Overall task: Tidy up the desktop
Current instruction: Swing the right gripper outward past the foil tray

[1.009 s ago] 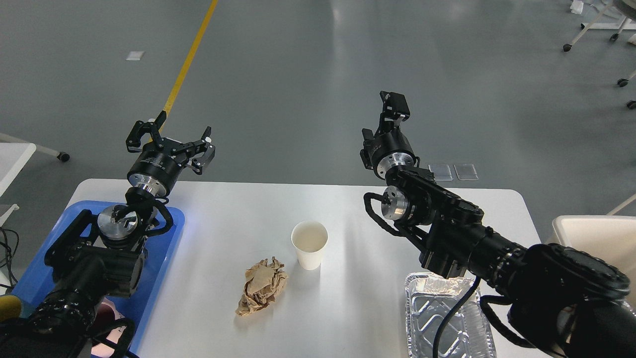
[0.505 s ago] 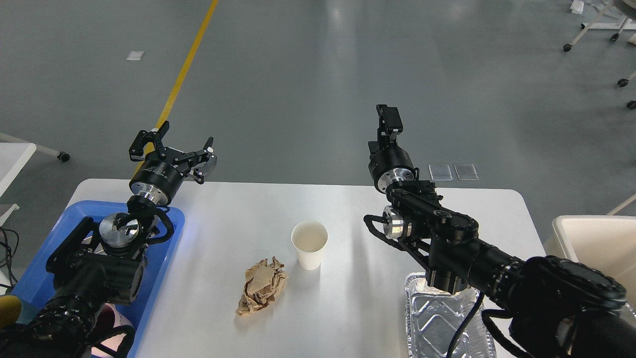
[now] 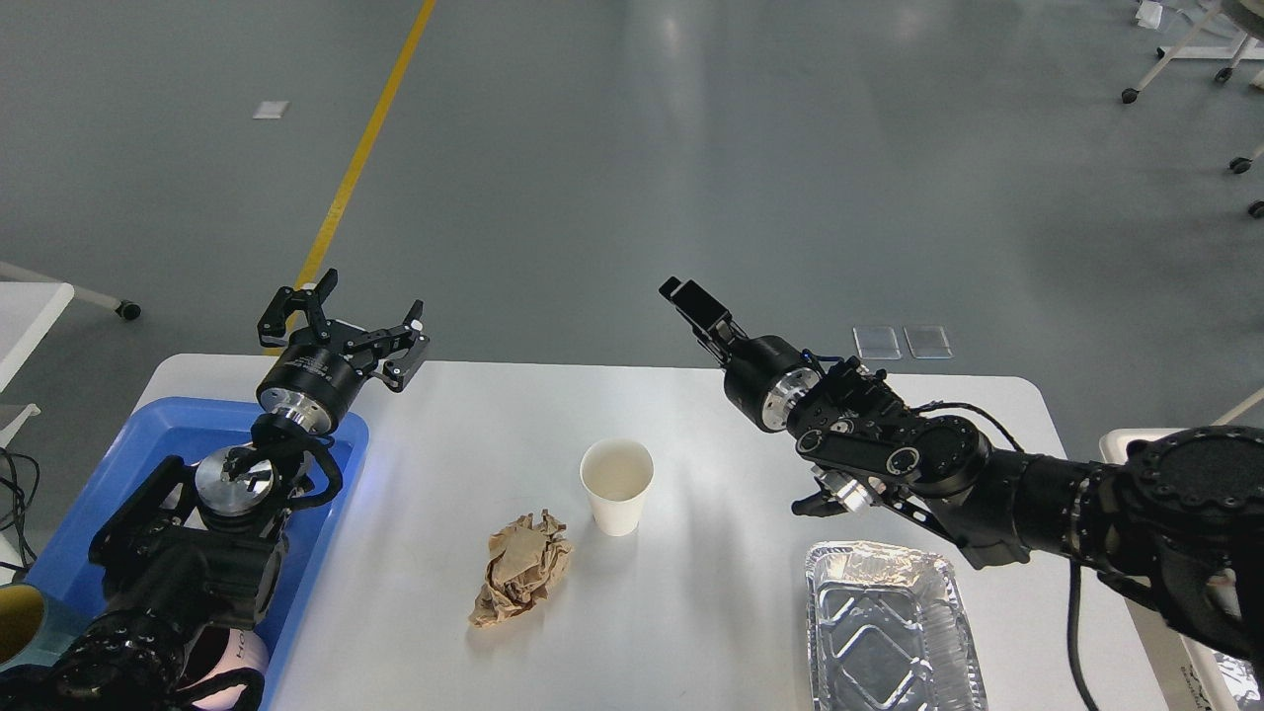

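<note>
The white desktop [image 3: 464,425] holds an upright, empty white paper cup [image 3: 616,484] near its middle. A crumpled brown paper ball [image 3: 520,581] lies just in front of the cup and to its left. An empty foil tray [image 3: 884,632] sits at the front right. My left gripper [image 3: 348,316] hangs open and empty above the far left corner, over the blue tray's far end. My right gripper [image 3: 694,299] points up and left above the far edge, right of the cup; it is seen edge-on, so its fingers do not separate.
A blue tray [image 3: 168,430] lies on the left side under my left arm, with a pink-white object [image 3: 240,652] and a yellow-lined cup [image 3: 18,617] at its near end. A cream bin [image 3: 1114,440] peeks out behind my right arm.
My right arm has dropped and swung left, its gripper now lower and tilted towards the cup; the foil tray is uncovered. My left gripper has sunk slightly and stays open.
</note>
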Available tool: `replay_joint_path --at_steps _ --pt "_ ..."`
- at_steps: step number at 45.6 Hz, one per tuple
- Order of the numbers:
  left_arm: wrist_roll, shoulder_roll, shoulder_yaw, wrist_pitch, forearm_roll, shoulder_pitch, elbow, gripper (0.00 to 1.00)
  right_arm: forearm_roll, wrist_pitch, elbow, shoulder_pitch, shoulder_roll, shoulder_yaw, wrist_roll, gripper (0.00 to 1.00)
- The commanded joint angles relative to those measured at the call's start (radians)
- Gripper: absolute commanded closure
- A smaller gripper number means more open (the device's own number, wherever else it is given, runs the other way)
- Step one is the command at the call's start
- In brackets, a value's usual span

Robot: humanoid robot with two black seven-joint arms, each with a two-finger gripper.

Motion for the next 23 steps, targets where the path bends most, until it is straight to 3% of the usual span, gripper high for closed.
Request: replay_joint_path --at_steps 1,14,23 --pt "0.002 0.000 0.001 -0.002 0.000 0.002 0.000 0.01 -0.013 0.001 0.116 0.062 -0.131 -0.197 0.001 0.00" --pt "0.002 -0.003 0.038 -0.023 0.000 -0.002 0.000 0.01 -0.321 0.022 0.460 0.165 -0.572 -0.380 0.001 0.00" --pt "0.004 0.000 0.060 -0.023 0.000 -0.005 0.000 0.01 -0.631 0.152 0.580 0.183 -0.875 -0.388 0.004 0.00"
